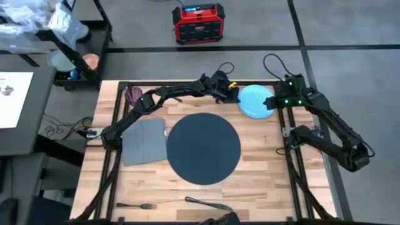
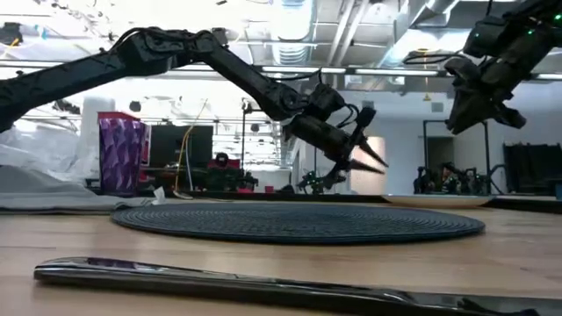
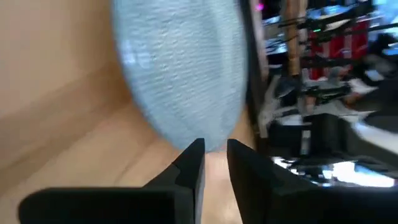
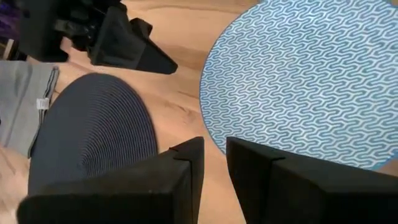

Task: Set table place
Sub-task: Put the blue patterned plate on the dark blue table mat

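Note:
The place, a round dark mat (image 1: 203, 148), lies flat in the middle of the table (image 1: 262, 181). A light blue plate (image 1: 256, 101) rests flat on the wood at the far right, clear of the mat. My left gripper (image 1: 232, 94) hovers just left of the plate's rim (image 3: 186, 124), above the table (image 2: 364, 158), fingers a narrow gap apart with nothing between them. My right gripper (image 1: 284, 100) hangs high over the plate's right part (image 4: 298, 74), also narrowly open and empty.
A grey napkin (image 1: 144, 140) lies left of the mat, with a purple cup (image 1: 133, 95) at the far left. A fork (image 1: 134, 205) and a knife (image 1: 206, 203) lie along the near edge. The black rail frame (image 1: 289, 162) runs along the table's sides.

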Robot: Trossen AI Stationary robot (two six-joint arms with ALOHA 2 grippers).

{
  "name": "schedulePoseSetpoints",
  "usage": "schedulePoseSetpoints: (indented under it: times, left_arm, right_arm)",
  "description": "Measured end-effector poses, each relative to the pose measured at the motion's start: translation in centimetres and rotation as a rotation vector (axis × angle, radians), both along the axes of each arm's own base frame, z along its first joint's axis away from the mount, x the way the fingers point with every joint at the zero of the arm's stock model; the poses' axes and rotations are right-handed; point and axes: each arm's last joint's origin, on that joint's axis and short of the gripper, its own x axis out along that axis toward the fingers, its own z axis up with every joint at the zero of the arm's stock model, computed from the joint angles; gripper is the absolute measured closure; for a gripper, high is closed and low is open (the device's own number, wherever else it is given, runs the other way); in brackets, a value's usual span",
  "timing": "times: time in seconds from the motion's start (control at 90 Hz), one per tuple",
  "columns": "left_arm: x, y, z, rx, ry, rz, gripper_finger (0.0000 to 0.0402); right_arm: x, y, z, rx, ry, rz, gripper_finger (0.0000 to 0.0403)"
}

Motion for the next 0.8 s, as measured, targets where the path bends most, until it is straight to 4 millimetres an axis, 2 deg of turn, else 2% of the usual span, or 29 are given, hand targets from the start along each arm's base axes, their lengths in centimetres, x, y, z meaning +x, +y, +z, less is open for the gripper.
schedulePoseSetpoints:
  times: [0.144, 0.567, 0.8]
  left_arm:
    - [0.2, -0.5, 0.2, -0.095, -0.008, -0.025, 0.0351]
    - [-0.1, -1.4, -1.2, -0.289, 0.158, 0.069, 0.0351]
    - [-0.1, -1.1, -1.1, -0.308, 0.157, 0.138, 0.0351]
  right_arm:
    - [0.0, 0.0, 0.0, -0.007, 0.001, 0.004, 0.0344]
    - [0.0, -0.1, 0.0, -0.021, 0.006, 0.016, 0.0344]
    - [0.0, -0.1, 0.1, -0.042, 0.017, 0.038, 0.0344]
